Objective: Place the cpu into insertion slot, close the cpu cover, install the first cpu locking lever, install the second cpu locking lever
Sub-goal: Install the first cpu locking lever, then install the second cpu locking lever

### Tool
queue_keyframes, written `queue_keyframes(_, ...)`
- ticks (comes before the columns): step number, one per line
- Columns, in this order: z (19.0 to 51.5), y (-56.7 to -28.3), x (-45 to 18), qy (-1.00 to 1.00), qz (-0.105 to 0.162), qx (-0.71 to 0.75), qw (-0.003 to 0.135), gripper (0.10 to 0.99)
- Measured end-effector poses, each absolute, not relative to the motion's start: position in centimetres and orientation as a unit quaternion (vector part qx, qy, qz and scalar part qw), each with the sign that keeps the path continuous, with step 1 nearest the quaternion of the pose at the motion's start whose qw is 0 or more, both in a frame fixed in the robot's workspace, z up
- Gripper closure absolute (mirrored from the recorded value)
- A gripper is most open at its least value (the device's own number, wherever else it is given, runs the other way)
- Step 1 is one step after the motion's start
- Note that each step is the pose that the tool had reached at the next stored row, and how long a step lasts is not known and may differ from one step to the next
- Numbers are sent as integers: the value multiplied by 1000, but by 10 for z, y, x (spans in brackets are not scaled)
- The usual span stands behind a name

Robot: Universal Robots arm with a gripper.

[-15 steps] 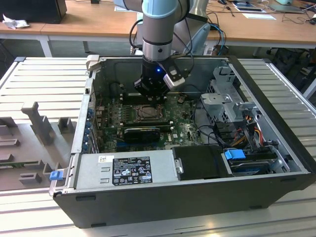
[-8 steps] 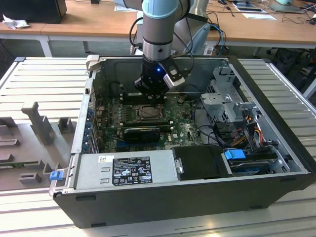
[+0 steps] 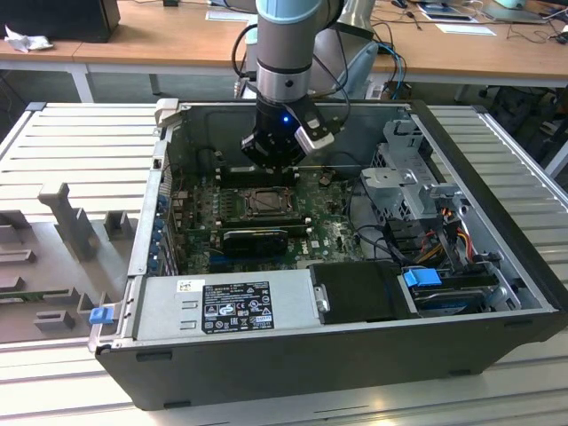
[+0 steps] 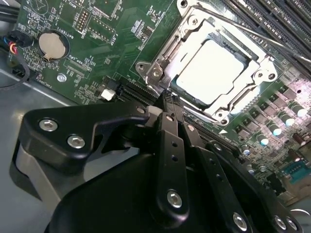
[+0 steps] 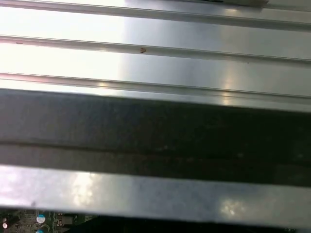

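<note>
Overhead, in the exterior view, the gripper (image 3: 273,164) hangs inside the open computer case (image 3: 497,266), low over the green motherboard (image 3: 328,232) and at the far edge of the socket, where the cpu cover (image 3: 264,203) lies flat as a grey frame; the chip itself is too small to make out from here. A grey power supply (image 3: 226,306) sits along the near wall of the case. Closer in, the second wrist view shows the cpu (image 4: 211,73) seated in its slot, its pale metal top framed by the cpu cover (image 4: 245,99), which is down over it. The gripper (image 4: 166,103) has its fingers pressed together, pinching nothing, and their tips sit just beside a corner of the cover. Lastly, the first wrist view shows the ribbed metal table (image 5: 155,58) and a dark wall of the case (image 5: 155,131).
</note>
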State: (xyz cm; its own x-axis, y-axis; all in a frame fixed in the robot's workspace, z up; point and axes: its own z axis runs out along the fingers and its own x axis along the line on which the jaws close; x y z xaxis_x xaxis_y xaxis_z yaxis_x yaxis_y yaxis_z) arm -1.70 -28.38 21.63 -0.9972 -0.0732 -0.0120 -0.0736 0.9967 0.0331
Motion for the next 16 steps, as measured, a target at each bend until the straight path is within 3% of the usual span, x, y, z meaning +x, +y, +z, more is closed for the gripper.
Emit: queue_keyframes(16,216,-289,-17,999,17,-37,5,980)
